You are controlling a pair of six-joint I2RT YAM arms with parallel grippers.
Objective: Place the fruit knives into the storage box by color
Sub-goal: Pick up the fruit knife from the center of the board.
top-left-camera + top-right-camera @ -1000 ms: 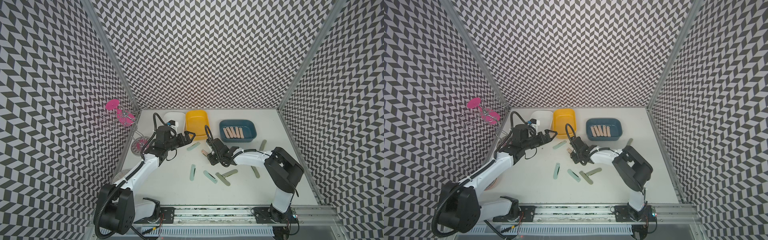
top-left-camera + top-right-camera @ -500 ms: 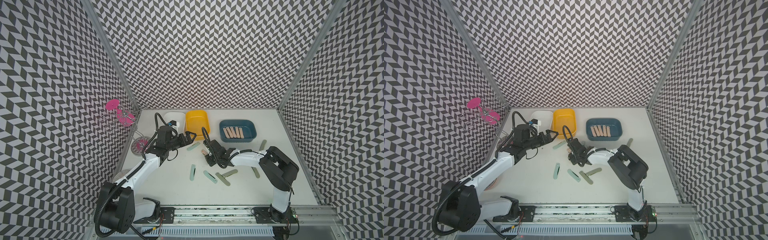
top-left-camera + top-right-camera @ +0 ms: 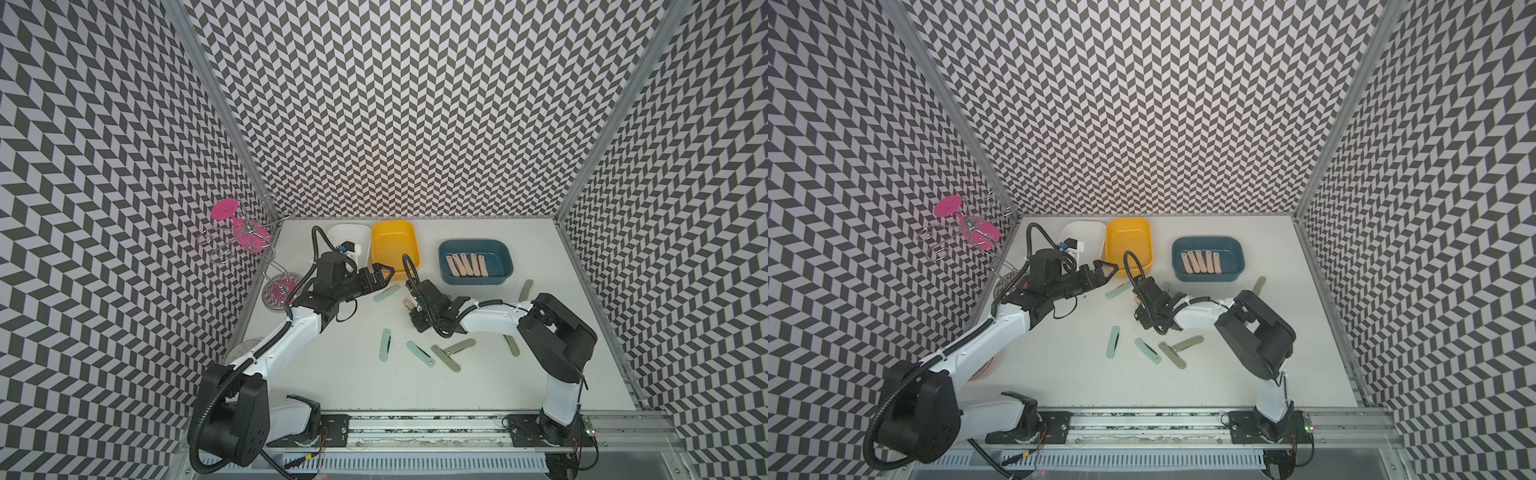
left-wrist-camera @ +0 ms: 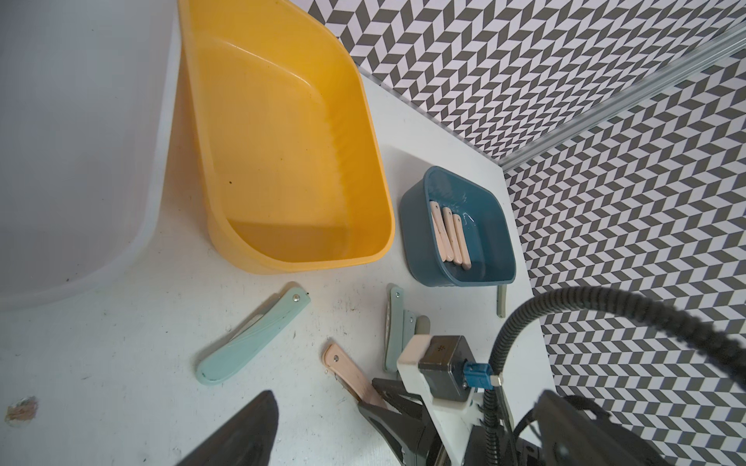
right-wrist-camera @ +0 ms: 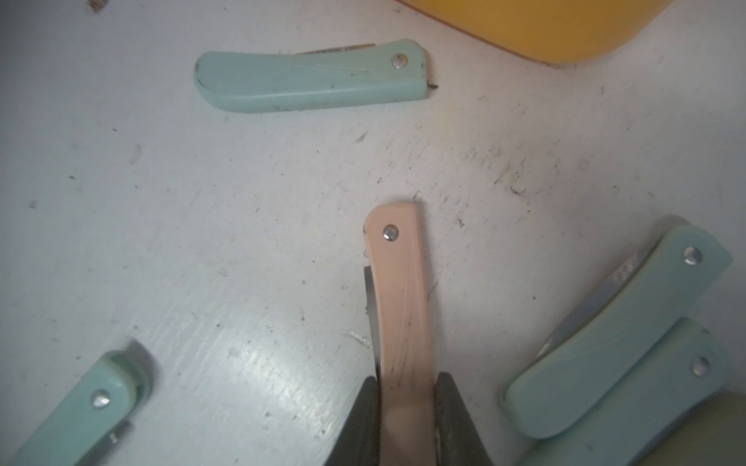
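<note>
Seen from above, my white worktop (image 3: 353, 395) sits inside chevron-patterned walls. Three boxes stand in a row along its 12 o'clock edge: a white box (image 3: 363, 239), a yellow box (image 3: 395, 245) and a blue box (image 3: 509, 261). The blue box holds five peach-pink knives (image 3: 465, 265) lying side by side.

Near the middle of the worktop, my right gripper (image 5: 407, 383) is pressed together on one peach-pink knife (image 5: 399, 290). It pinches the handle by its two long edges. The riveted end sticks out ahead of the jaws, and the knife looks to lie flat on the worktop. The blue box is at 2 o'clock from this gripper. Just beside the pinched knife lie two stacked mint knives (image 5: 617, 322), one overlapping the other.

My left gripper (image 3: 388, 275) hangs at 11 o'clock from the right gripper, in front of the yellow box. Its fingers are spread with nothing between them. A single mint knife (image 3: 386, 293) lies just beside it at 6 o'clock.

Between 5 and 7 o'clock from the right gripper, a loose mint pair (image 3: 385, 345) and two grey-green knives (image 3: 445, 358) lie scattered.
</note>
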